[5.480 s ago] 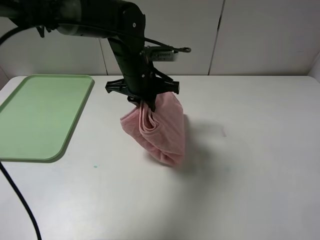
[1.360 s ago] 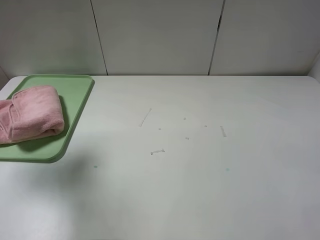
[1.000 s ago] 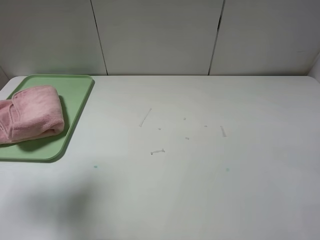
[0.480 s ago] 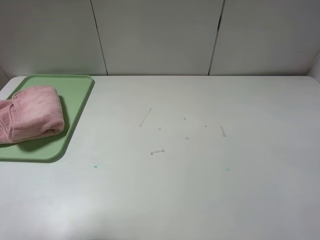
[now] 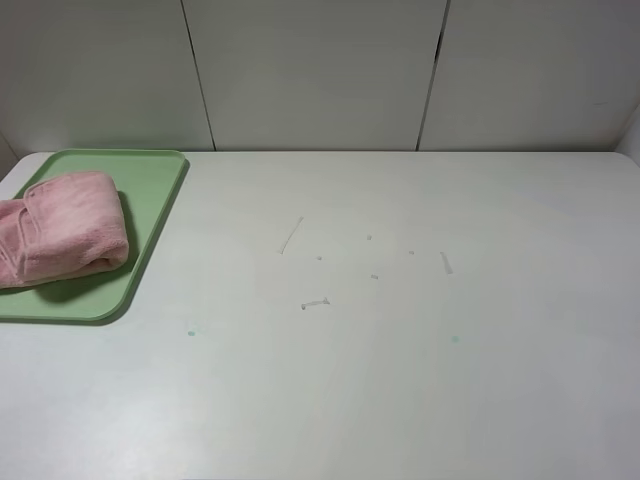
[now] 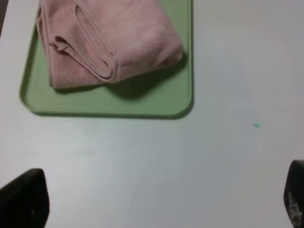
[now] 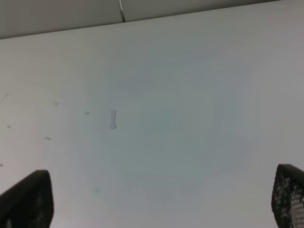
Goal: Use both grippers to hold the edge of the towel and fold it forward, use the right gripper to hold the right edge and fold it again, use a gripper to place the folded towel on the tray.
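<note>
Towel (image 5: 62, 226) folded into thick pink bundle, lying on green tray (image 5: 152, 196) at table's far left (task looks done, judging by layout). Left gripper (image 6: 152, 199) spread wide, empty, hovering over bare table near tray's edge. Right gripper (image 7: 156, 199) likewise agape, holding nothing. White table (image 5: 400, 350) scuffed, few small marks; pale panelled wall behind.

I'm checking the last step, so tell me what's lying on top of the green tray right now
The folded pink towel lies on the tray, with nothing on top of it. The tray's floor beneath the towel is covered. In the high view the towel and tray run off the picture's left edge.
</note>
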Controlling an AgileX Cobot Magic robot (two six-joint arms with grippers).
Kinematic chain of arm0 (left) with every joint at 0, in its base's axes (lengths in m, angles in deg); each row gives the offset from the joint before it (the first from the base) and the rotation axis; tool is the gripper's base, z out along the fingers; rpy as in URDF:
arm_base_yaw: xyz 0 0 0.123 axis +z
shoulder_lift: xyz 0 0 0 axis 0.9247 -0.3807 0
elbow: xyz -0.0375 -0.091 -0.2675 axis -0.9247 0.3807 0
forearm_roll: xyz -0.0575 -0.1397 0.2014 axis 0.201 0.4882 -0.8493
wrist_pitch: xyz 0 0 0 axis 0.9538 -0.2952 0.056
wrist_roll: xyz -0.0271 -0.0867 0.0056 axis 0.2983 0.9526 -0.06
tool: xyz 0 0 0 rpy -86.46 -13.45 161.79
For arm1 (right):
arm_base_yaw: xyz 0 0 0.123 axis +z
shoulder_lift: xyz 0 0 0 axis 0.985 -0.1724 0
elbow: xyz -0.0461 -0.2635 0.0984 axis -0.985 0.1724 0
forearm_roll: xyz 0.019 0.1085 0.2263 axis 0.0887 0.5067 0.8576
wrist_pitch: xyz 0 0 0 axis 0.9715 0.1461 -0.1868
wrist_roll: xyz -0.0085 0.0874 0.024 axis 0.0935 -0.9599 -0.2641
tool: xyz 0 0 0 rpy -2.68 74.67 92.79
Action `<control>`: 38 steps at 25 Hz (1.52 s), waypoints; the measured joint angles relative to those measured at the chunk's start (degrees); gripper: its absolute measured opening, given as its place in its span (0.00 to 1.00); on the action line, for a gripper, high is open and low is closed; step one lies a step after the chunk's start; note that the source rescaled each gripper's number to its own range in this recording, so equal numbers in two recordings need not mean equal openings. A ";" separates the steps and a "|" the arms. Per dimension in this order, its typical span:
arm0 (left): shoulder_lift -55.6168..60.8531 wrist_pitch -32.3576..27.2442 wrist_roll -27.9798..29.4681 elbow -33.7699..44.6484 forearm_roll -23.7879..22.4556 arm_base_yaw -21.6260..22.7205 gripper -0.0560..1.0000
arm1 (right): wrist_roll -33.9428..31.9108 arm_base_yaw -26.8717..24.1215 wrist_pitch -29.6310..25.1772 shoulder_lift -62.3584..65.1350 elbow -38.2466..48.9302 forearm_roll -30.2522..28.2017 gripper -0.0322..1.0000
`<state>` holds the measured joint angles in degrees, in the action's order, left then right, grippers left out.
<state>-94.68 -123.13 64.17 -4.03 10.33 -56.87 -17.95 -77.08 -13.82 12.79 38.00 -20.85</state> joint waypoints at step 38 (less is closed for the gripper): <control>17.58 7.08 -0.35 15.00 1.32 -10.79 1.00 | 0.00 0.00 0.00 0.00 0.00 0.17 1.00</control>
<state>-77.10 -116.05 63.83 10.97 11.65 -67.66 -17.95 -77.08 -13.82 12.79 38.00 -20.69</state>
